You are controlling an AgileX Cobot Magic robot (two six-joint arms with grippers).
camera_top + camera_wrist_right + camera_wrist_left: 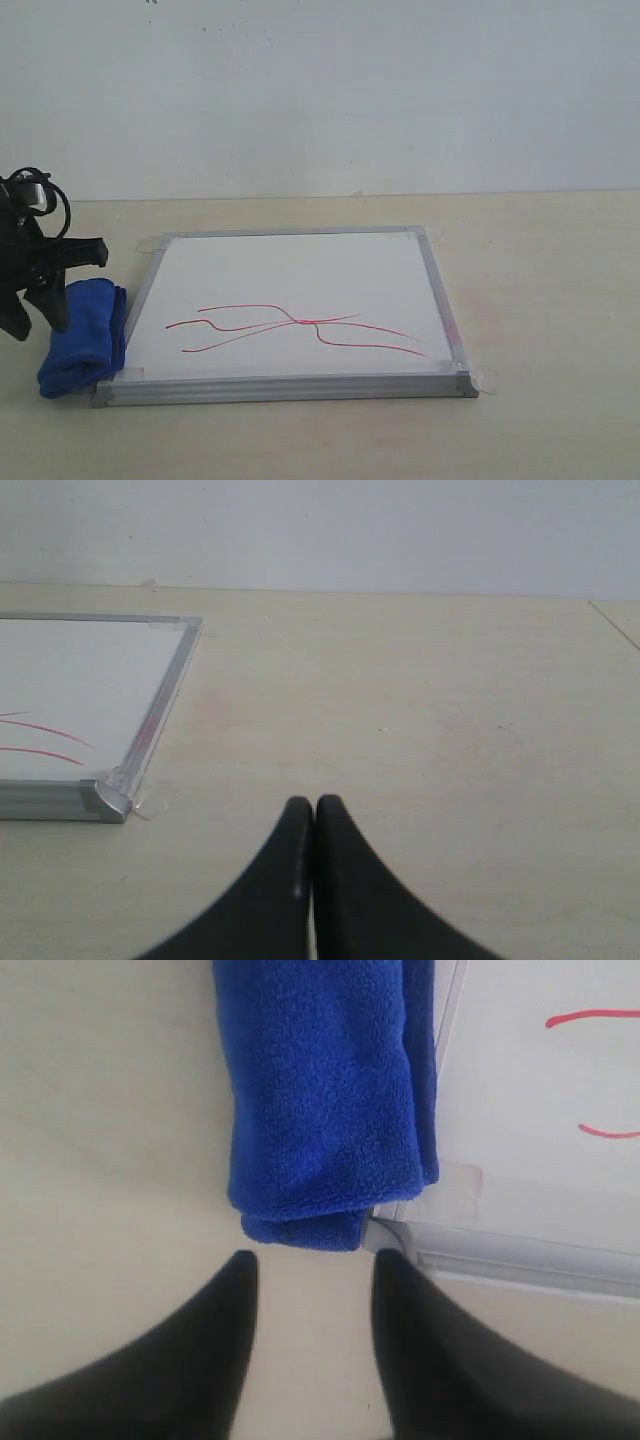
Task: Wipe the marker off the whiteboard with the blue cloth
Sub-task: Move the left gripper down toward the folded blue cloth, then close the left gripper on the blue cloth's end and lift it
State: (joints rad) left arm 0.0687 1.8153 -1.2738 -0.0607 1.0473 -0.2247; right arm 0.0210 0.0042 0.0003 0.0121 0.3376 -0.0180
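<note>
Presently: one rectangular, flat white whiteboard (290, 265) with a thin silver metal frame and clear tape tabs at its corners, lying on the pale table (550, 300). Marker (300, 322): thin red wavy lines crossing on the board's near half; stroke count unclear. One deep royal-blue microfibre cloth (85, 335), folded flat, lies against the board's left frame. Two black pincers: left pincer (312, 1260) spread apart, empty, at the cloth's end; right pincer (308, 805) closed, empty, over the table beside the board.

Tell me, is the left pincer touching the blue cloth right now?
Apart. The left wrist view shows the open left pincer stopping short of the blue cloth, with a thin strip of bare table visible between its tips and the cloth's end.
</note>
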